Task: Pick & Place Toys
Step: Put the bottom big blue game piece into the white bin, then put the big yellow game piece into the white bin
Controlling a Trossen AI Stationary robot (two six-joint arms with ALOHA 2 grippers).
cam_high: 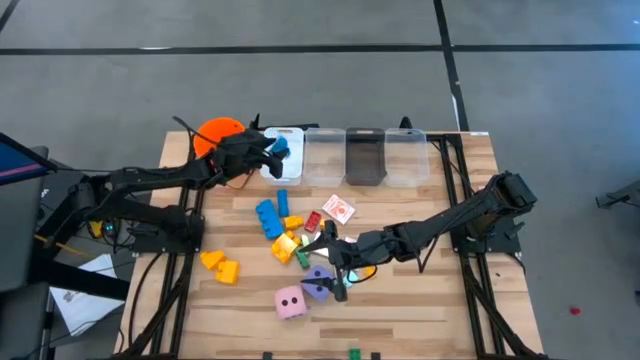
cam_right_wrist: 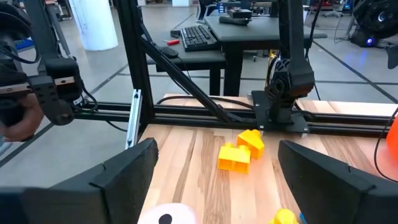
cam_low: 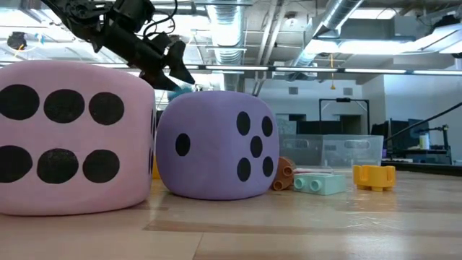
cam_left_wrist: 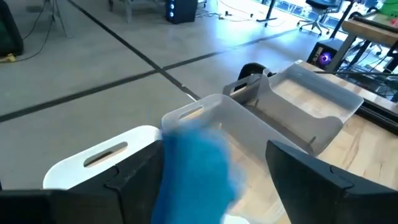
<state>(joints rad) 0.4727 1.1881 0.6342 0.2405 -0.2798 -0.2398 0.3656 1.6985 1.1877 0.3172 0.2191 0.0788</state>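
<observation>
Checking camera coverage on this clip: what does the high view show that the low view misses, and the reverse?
Only the high view shows the orange bucket, the card and the right gripper beside the purple die. Only the low view shows the six dots on the pink die. Both share the two dice, yellow blocks and the left gripper with a blue block between its fingers above the leftmost bin.
</observation>
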